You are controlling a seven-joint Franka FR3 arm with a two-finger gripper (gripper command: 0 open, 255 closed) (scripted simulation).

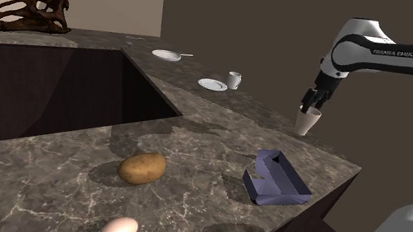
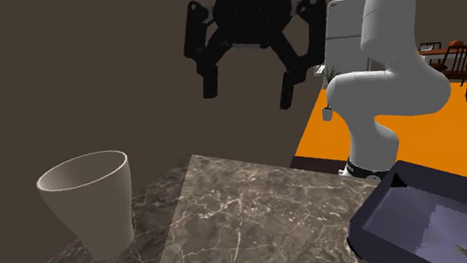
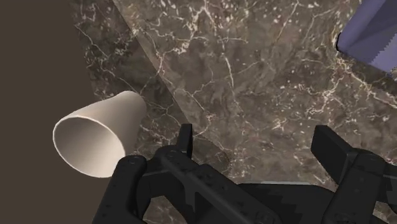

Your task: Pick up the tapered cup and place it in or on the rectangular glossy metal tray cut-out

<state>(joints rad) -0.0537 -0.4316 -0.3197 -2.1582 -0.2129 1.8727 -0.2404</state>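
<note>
Where the tapered cup [image 2: 89, 202] stands: upright, mouth up, pale, on the marbled counter [image 1: 219, 134], close to its edge.
Gripper [image 2: 248, 94]: hovering above the cup, offset toward the tray side; fingers spread wide, clear of the cup.
Wrist view: cup sits outside the fingers, beside one of them.
Tray [image 1: 265, 191]: bluish, rectangular, near the counter's corner, apart from the cup.
Other items: potato [image 1: 143, 168] and egg [image 1: 120, 231] toward the shoulder view's bottom; two plates [image 1: 212, 84] and a mug [image 1: 235, 80] further along; dark skull [image 1: 28, 13] at its upper left.
</note>
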